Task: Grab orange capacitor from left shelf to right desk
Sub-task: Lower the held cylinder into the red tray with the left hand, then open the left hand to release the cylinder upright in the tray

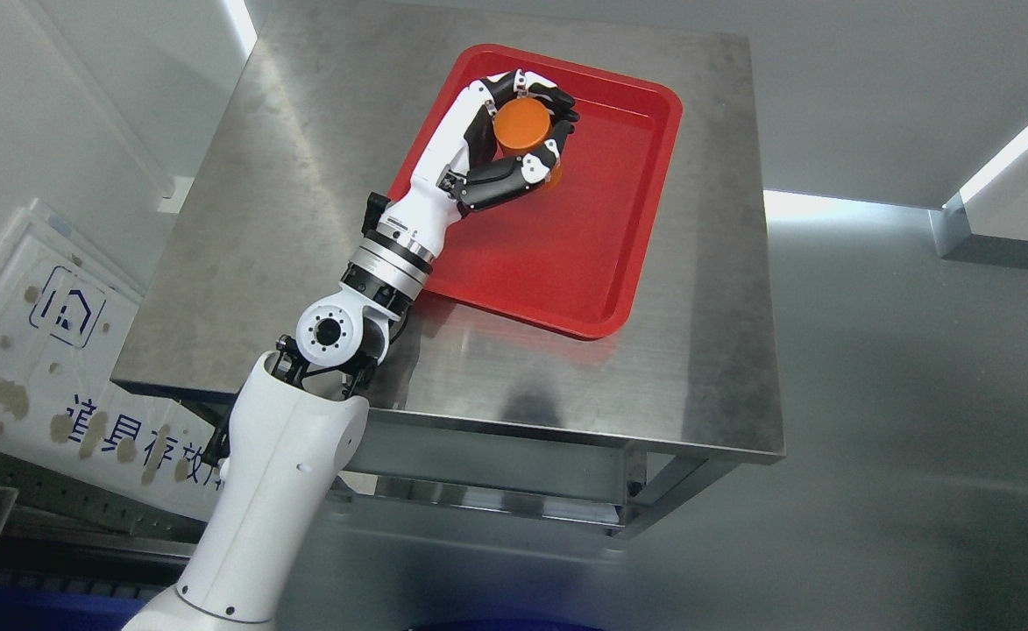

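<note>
Head view, left hand [514, 131] reaching in from lower left, fingers wrapped around the orange capacitor [522, 124], held upright over the far half of the red tray [601, 254], tray on steel table [303, 175]

Ahead of me stands a brushed steel table [514, 368], its top dully reflecting the light. Grey floor [899, 421] spreads toward three o'clock, bright strips [1013, 145] at two. A scuffed white sign [49, 350] leans at nine.
</note>
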### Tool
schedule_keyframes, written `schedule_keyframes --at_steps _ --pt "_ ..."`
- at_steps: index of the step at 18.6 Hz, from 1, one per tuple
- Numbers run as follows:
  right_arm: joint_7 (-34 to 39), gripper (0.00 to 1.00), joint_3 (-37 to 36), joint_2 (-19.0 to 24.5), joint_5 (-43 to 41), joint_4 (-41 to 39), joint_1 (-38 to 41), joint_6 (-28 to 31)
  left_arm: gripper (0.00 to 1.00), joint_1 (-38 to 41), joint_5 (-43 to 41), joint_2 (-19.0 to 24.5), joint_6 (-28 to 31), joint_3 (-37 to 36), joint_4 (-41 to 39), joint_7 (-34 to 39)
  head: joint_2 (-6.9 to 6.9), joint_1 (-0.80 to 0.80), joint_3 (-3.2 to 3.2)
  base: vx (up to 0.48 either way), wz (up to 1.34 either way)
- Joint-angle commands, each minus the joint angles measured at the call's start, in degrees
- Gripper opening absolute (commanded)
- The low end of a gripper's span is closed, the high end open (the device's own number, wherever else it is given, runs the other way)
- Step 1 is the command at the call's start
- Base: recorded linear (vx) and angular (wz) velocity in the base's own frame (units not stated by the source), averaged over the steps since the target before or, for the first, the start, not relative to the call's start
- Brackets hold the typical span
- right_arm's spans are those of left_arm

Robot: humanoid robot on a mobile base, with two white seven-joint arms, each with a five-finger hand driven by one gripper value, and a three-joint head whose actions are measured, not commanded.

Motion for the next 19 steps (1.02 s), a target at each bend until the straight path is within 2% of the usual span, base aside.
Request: schedule_keyframes --at_steps 1,4,10,12,14,16,17,19 --pt "0.0 1.0 -0.6 -1.0 0.0 -1.9 0.1 0.0 0.04 0.4 -2.4 1.0 0.1 -4.7 4.6 0.1 0.0 0.0 0.0 0.0 0.0" --pt "0.0 1.0 -0.6 -1.0 0.0 -1.9 0.1 0.0 0.07 0.4 -2.3 1.0 0.1 -4.8 4.6 0.0 0.0 0.0 0.0 -0.007 0.0" --pt "0.0 1.0 -0.6 -1.0 0.0 -1.9 0.1 0.0 0.3 -0.1 -2.3 1.0 0.7 -4.5 4.5 0.1 0.0 0.0 0.0 0.0 0.0" --pt "0.0 1.0 -0.6 -1.0 0.0 -1.9 0.1 0.0 0.47 -0.4 -2.3 1.0 2.1 -4.0 4.5 0.2 0.0 0.0 0.0 0.0 0.0" --pt "0.0 1.0 -0.6 -1.0 0.0 -1.9 0.1 0.0 0.68 -2.3 -2.3 1.0 3.3 -2.4 4.4 0.2 0.0 0.0 0.0 0.0 0.0" --pt "0.0 1.0 -0.6 -1.0 0.0 -1.9 0.1 0.0 0.93 -6.1 -2.2 1.0 4.6 0.8 4.1 0.2 0.0 0.0 0.0 0.0 0.0" --pt "0.0 1.0 -0.6 -1.0 0.0 -1.9 0.1 -0.1 0.99 -7.9 -2.2 1.0 4.6 3.1 4.1 0.2 0.0 0.0 0.0 0.0 0.0" --pt "0.0 1.0 -0.6 -1.0 0.0 -1.9 0.1 -0.1 1.0 -10.3 -2.2 1.0 4.6 8.8 4.0 0.6 0.0 0.0 0.0 0.0 0.0"
